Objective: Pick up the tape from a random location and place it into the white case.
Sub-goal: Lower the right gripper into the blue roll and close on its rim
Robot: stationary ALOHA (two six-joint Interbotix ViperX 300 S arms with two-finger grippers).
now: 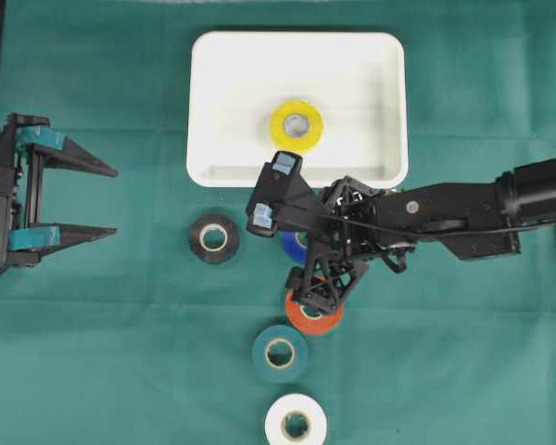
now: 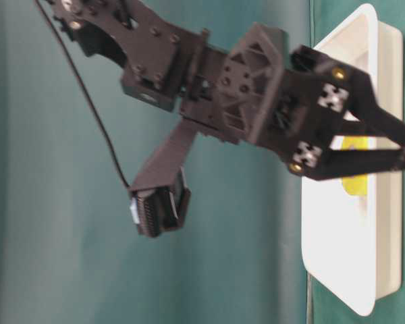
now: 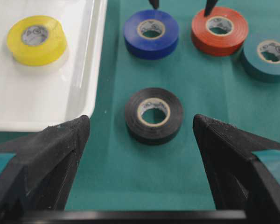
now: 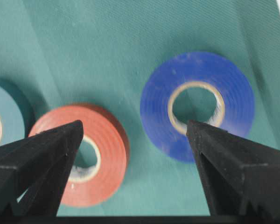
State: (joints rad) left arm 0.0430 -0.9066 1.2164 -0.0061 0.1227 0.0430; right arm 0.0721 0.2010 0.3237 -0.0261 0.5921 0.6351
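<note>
Blue tape roll (image 4: 197, 106): flat on the green cloth just below the white case (image 1: 208, 167), beside the red roll (image 4: 88, 154). Judged light, rigid, smooth-sided; grip across the outer rim. Right gripper (image 4: 135, 140) spread above it, empty; left gripper (image 3: 140, 135) spread, empty.

Dual matte-black robot arms, each ending in a two-finger gripper.

Left gripper (image 1: 107, 202): tapered black plastic fingers with teal tape patches at their bases. Right gripper (image 1: 310, 246): black lattice-braced housing, pointed serrated fingers, silver screws and brass-coloured fasteners, a thin black cable along the arm, and a black boxy wrist camera (image 1: 274, 193) with blue-taped ends.
</note>
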